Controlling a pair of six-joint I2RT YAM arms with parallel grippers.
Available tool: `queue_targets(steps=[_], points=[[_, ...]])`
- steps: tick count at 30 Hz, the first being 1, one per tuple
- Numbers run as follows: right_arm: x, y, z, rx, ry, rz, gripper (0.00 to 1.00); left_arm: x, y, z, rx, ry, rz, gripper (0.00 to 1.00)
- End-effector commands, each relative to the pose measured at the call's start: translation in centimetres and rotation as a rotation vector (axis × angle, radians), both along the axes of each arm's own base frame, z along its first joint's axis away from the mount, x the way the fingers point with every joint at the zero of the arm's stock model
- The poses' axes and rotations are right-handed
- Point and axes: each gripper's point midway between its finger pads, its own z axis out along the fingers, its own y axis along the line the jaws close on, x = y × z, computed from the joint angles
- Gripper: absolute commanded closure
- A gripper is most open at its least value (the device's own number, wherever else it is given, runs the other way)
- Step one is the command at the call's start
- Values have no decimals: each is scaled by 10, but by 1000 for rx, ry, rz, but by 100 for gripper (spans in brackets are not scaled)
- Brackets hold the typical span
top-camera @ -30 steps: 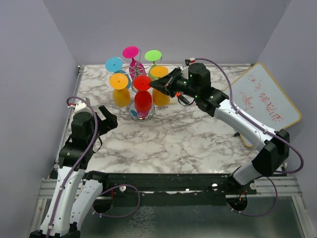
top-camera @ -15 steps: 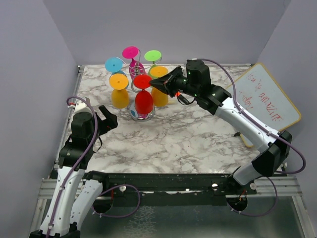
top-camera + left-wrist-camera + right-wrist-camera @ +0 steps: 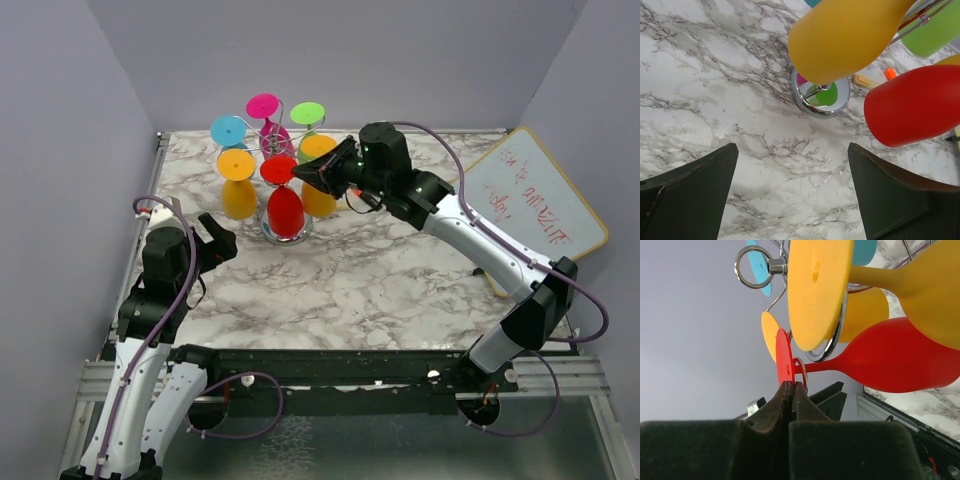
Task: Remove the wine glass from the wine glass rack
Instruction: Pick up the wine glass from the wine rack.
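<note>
We see the rack (image 3: 815, 107) on the desk (image 3: 380, 270), near the far edge and left of the middle. Six glasses hang foot-up from its arms. The red glass (image 3: 285, 210) hangs on the near side, still on its arm, with its bowl close above the mirror base. The right gripper (image 3: 791, 385) has its fingers pressed together and holds the red glass by the rim of its foot. The tips sit right at the rim of the red foot, beside the stem. Two yellow glasses (image 3: 240, 195) hang on either side of the red one. The left gripper (image 3: 791, 150) is spread wide near the left edge, apart from the rack and facing its base. A whiteboard (image 3: 535, 195) leans at the right edge.
</note>
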Motion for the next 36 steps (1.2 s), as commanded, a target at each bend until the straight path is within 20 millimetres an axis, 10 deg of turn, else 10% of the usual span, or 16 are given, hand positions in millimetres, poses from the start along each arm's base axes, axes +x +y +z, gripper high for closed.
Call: queue_targets(steps=[1,36], points=[[3,6,7,-2,-7,-22,100,0,1,5,0,-25,0,8],[-25,6,27,56,-87,12,100,8,-2,12,-34,-37,17,6]])
